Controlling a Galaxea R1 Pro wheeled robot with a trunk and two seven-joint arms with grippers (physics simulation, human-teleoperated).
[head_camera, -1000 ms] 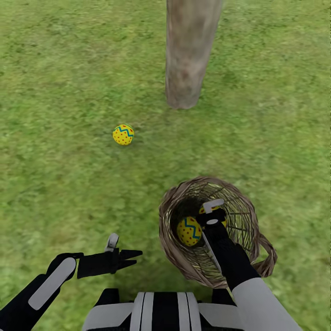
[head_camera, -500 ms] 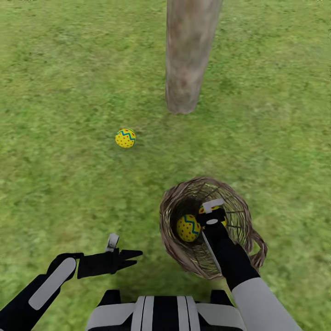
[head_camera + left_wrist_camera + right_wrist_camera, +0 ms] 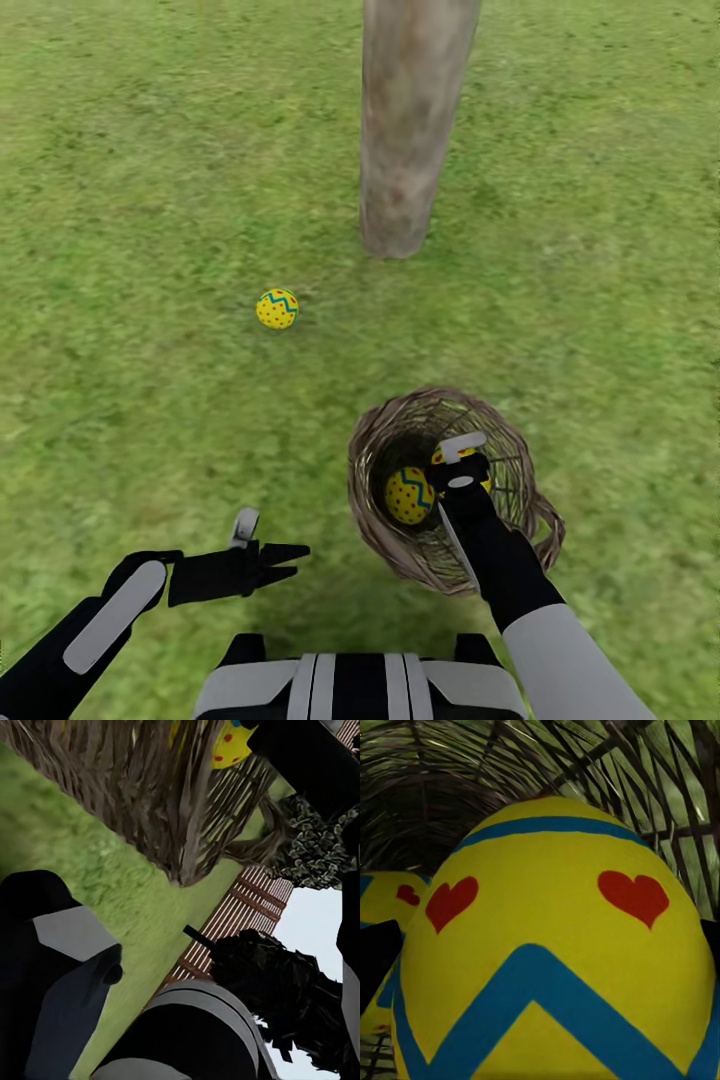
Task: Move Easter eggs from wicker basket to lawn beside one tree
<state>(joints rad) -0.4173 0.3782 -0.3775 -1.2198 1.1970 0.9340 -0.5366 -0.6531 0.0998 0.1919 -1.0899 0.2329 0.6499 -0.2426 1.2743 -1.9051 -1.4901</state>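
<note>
Eggs first: one Easter egg lies on the lawn, near the foot of the tree trunk and off to its left in my head view, well apart from the wicker basket. Two more eggs sit inside the basket. I can see one of them plainly against the basket's left inner wall, and a sliver of the other just beside it, mostly behind my right gripper.

The basket rests on the grass on the near side of the trunk, between the tree and my trunk. My right arm reaches down into it, with the gripper at the second egg. In the right wrist view that egg looms very close, yellow with blue bands and red hearts, and the other one peeks from behind it under the woven wall. Whether the fingers are pinching it, I cannot tell.

My left gripper hovers over the grass left of the basket, fingers spread apart, holding nothing. The left wrist view looks across at the basket's outer weave, with a brown slat fence beyond.
</note>
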